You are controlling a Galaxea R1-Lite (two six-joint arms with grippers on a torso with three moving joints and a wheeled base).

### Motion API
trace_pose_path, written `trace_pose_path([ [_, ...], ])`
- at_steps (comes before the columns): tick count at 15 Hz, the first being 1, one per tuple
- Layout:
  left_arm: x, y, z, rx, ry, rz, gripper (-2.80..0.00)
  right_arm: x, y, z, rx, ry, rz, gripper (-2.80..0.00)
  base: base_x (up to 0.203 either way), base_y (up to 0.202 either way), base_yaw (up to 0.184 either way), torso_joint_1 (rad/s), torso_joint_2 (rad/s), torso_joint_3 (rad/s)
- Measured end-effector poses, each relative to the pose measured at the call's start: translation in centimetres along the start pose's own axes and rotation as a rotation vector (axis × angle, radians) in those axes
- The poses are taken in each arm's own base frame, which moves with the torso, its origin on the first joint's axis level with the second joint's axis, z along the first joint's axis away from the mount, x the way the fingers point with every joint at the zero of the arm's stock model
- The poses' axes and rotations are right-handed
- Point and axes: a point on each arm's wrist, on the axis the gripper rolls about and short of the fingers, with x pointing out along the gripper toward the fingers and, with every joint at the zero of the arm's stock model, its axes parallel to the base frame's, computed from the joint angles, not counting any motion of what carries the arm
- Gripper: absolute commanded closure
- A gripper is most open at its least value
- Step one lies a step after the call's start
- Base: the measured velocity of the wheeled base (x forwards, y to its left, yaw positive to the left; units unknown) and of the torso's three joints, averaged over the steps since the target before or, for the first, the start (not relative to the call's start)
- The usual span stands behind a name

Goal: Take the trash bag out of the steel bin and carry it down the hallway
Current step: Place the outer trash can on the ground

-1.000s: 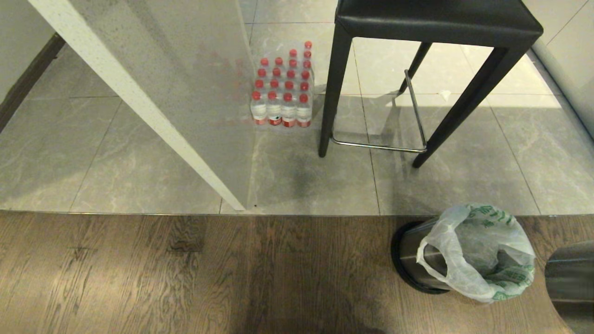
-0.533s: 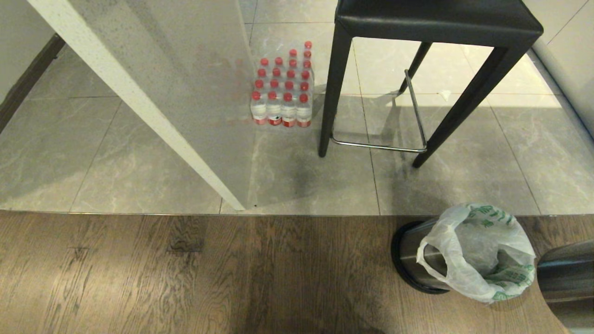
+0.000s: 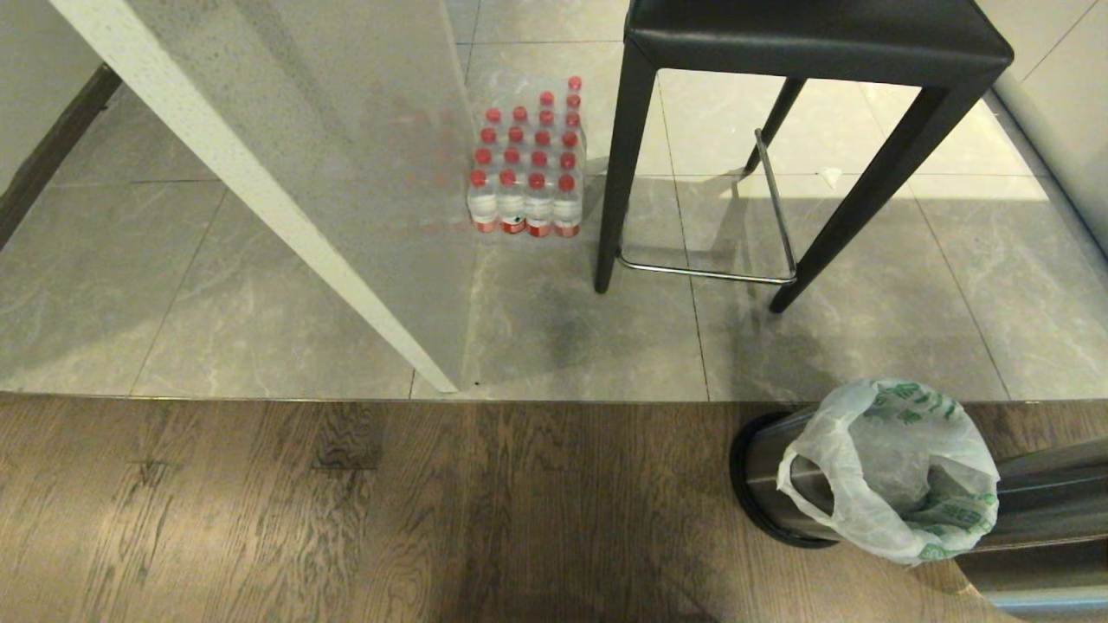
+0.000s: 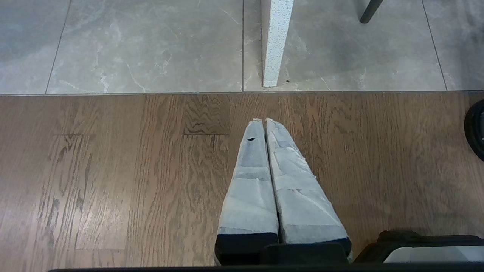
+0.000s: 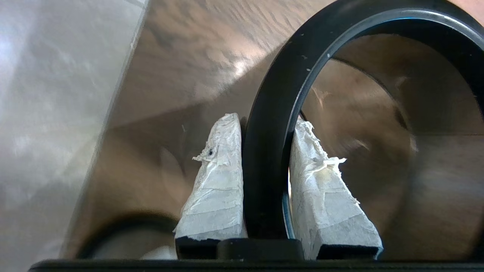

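Observation:
The steel bin (image 3: 766, 480) stands on the wood planks at the lower right of the head view. The trash bag (image 3: 892, 472), thin white plastic with green print, lines it and spills over its top. A steel cylinder (image 3: 1047, 510) reaches in from the right edge, level with the bag. In the right wrist view my right gripper (image 5: 264, 122) is shut on a thick black ring (image 5: 276, 87), one taped finger on each side of its band. Wood floor shows through the ring. My left gripper (image 4: 263, 120) hangs shut and empty over the planks.
A black stool (image 3: 814, 35) with a chrome footrest stands on the hallway's grey marble-look tiles (image 3: 866, 346) just beyond the bin. A pack of red-capped water bottles (image 3: 528, 164) sits beside a white speckled counter panel (image 3: 260, 190). Wood planks (image 3: 346, 519) spread left of the bin.
The steel cylinder has come further into the head view from the right edge, up beside the bag. The bin, bag and stool have kept still.

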Motion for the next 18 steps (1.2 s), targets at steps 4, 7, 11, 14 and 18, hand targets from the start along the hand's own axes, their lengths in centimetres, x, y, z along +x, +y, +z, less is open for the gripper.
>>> trace_pose_path([
  [4, 0.0, 0.0, 0.0, 0.0, 0.0, 0.0, 0.0, 2.7, 1.0, -0.4, 0.011, -0.033, 0.014, 0.0, 0.0, 0.0, 0.0, 0.0, 0.0, 0.0],
  [7, 0.0, 0.0, 0.0, 0.0, 0.0, 0.0, 0.0, 4.1, 1.1, -1.1, 0.002, -0.023, 0.003, 0.0, 0.0, 0.0, 0.0, 0.0, 0.0, 0.0],
  [11, 0.0, 0.0, 0.0, 0.0, 0.0, 0.0, 0.0, 5.3, 1.6, -1.5, -0.003, -0.018, 0.0, 0.0, 0.0, 0.0, 0.0, 0.0, 0.0, 0.0],
  [14, 0.0, 0.0, 0.0, 0.0, 0.0, 0.0, 0.0, 5.9, 1.5, -1.8, -0.008, -0.02, -0.011, -2.8, 0.0, 0.0, 0.0, 0.0, 0.0, 0.0],
  [18, 0.0, 0.0, 0.0, 0.0, 0.0, 0.0, 0.0, 5.9, 1.3, -2.2, -0.015, -0.008, -0.027, -2.8, 0.0, 0.0, 0.0, 0.0, 0.0, 0.0],
])
